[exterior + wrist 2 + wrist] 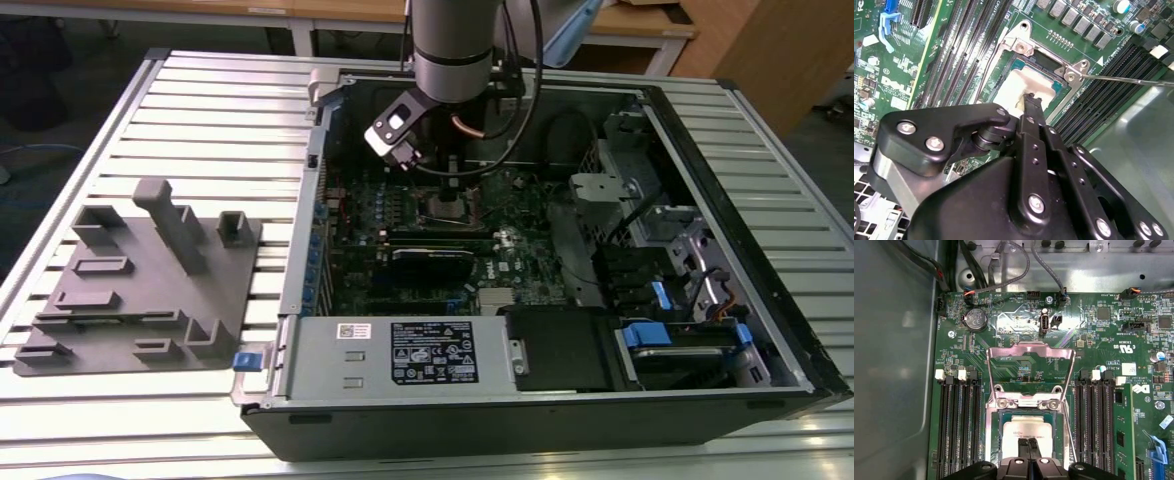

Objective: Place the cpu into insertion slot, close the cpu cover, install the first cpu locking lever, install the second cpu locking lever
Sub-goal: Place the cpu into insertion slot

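Observation:
The cpu (1026, 432) lies flat in the insertion slot (1004, 415), its silver-grey top facing up; in the second wrist view the cpu (1011, 87) looks pale inside the slot's metal rim (1054, 85). My gripper (1030, 450) is shut, its two fingertips pressed together and resting on the cpu's top near one edge, also seen from behind (1030, 100). The cpu cover (1030, 367) is swung open, standing back from the slot. A thin locking lever (1134, 80) sticks out to the side, released. In the exterior view the gripper (450, 168) hangs just over the slot (447, 205).
The green motherboard (400, 260) sits in an open computer case (694, 200) on a slatted table. Black memory slots (959, 425) flank the socket on both sides. A grey fixture block (140, 280) lies at the exterior view's left. Cables (1004, 260) run along the case wall.

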You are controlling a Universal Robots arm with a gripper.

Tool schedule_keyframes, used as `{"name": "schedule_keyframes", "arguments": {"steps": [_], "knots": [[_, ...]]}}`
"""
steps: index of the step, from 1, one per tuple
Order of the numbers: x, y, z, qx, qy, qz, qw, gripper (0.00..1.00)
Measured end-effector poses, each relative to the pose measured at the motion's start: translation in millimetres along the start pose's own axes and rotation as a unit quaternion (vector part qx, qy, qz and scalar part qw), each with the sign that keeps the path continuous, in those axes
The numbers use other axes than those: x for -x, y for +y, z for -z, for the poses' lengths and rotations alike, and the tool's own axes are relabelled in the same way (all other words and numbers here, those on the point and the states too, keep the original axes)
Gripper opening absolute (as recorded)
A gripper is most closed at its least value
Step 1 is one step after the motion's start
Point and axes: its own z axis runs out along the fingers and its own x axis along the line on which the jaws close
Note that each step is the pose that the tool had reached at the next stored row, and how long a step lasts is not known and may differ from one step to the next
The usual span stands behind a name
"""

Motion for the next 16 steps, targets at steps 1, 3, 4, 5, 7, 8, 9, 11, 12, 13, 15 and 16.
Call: {"name": "schedule_keyframes", "arguments": {"steps": [1,3,4,5,7,8,9,11,12,13,15,16], "knots": [[0.0,0.0,0.1,0.0,0.0,0.0,1.0,0.11],[0.0,0.4,0.0,-0.0089,0.0,0.0,0.99996,0.11],[0.0,0.7,0.0,-0.0147,-0.0002,0.0,0.99989,0.11],[0.0,0.7,0.1,-0.0169,-0.0003,0.0,0.99986,0.11],[0.0,0.7,0.0,-0.0198,-0.0002,0.0,0.9998,0.11],[0.0,0.7,0.0,-0.0213,-0.0002,0.0,0.99977,0.11],[0.0,0.8,0.0,-0.0223,-0.0002,-0.001,0.99975,0.11],[-0.1,3.4,-0.4,-0.0229,-0.0001,-0.001,0.99974,0.11],[-0.1,5.7,-0.7,-0.0234,-0.0002,-0.001,0.99973,0.11],[-0.1,7.9,-0.9,-0.0239,-0.0002,-0.001,0.99971,0.11],[0.0,8.3,-0.9,-0.024,-0.0002,-0.001,0.99971,0.11],[0.0,8.4,-0.9,-0.024,-0.0002,-0.001,0.99971,0.11]]}}
